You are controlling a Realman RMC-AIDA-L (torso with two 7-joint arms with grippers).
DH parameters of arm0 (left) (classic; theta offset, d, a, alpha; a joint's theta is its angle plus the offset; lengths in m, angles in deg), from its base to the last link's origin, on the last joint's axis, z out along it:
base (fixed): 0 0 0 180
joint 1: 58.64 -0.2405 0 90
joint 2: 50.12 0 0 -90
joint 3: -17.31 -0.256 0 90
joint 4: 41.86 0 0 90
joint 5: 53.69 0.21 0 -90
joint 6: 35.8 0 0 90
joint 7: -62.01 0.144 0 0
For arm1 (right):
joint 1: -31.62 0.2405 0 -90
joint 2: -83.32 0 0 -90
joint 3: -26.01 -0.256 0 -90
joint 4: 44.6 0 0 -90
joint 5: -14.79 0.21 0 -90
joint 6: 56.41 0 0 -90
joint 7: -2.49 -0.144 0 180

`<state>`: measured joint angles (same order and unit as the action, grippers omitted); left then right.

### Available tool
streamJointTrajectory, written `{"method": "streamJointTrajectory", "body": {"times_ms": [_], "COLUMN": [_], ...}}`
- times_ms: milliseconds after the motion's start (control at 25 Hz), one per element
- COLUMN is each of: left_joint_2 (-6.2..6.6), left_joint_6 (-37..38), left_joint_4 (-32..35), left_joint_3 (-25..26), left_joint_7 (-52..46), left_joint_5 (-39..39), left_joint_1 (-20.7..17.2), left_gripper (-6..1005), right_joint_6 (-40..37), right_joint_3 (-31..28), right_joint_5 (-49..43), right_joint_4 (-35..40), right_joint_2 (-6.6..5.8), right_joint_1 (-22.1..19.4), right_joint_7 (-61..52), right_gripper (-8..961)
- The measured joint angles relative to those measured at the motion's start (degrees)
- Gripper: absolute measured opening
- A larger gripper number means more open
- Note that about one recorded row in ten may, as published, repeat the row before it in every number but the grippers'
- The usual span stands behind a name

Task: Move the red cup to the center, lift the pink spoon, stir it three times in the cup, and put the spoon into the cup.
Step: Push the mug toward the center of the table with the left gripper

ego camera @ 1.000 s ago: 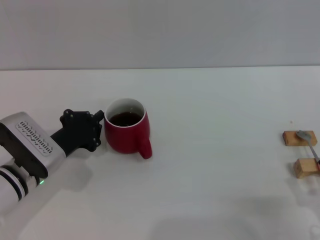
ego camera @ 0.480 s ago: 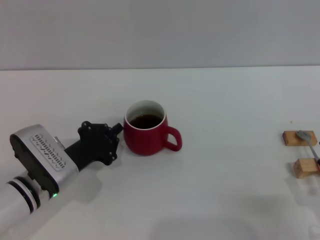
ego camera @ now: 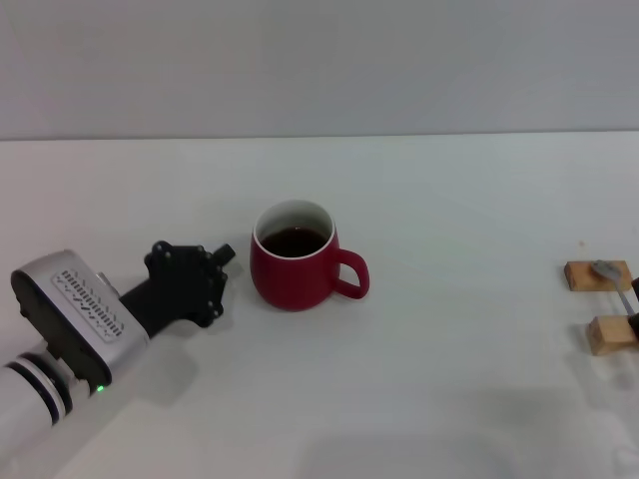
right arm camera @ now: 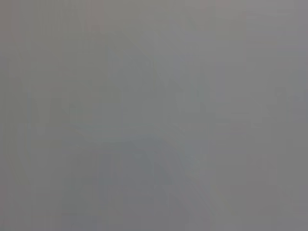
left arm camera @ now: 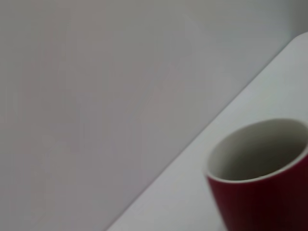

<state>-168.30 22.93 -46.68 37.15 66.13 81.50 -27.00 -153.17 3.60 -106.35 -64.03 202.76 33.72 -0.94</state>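
We see the red cup (ego camera: 296,256) standing upright on the white table (ego camera: 449,379), near its middle, with its loop handle pointing toward the robot's right and dark liquid inside. Our left gripper (ego camera: 222,261) sits low on the table just to the cup's left, its black tip near the cup wall but apart from it, with a narrow strip of table showing between them. Its fingers are pressed together. In the left wrist view the cup (left arm camera: 262,178) fills one corner, rim and white inside showing.

The pink spoon (ego camera: 621,288) lies far to the right, across two wooden blocks (ego camera: 599,276), well apart from the cup.
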Motion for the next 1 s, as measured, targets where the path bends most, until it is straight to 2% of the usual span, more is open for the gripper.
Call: {"method": "streamJointTrajectory", "body": {"times_ms": [560, 1000], "left_joint_2": [-0.07, -0.19], "left_joint_6": [-1.53, -1.95], "left_joint_4": [0.82, -0.82], "left_joint_3": [0.73, -0.55], "left_joint_7": [0.72, 0.71], "left_joint_5": [0.3, 0.42], "left_joint_1": [3.09, 2.58], "left_gripper": [-2, -2], "right_joint_6": [-0.45, -0.18], "right_joint_3": [0.62, 0.62], "right_joint_5": [0.09, 0.05], "right_joint_4": [0.0, 0.02], "right_joint_2": [0.0, -0.05], "right_joint_1": [-0.43, -0.21], "right_joint_7": [0.0, 0.0], "right_gripper": [695, 694]}}
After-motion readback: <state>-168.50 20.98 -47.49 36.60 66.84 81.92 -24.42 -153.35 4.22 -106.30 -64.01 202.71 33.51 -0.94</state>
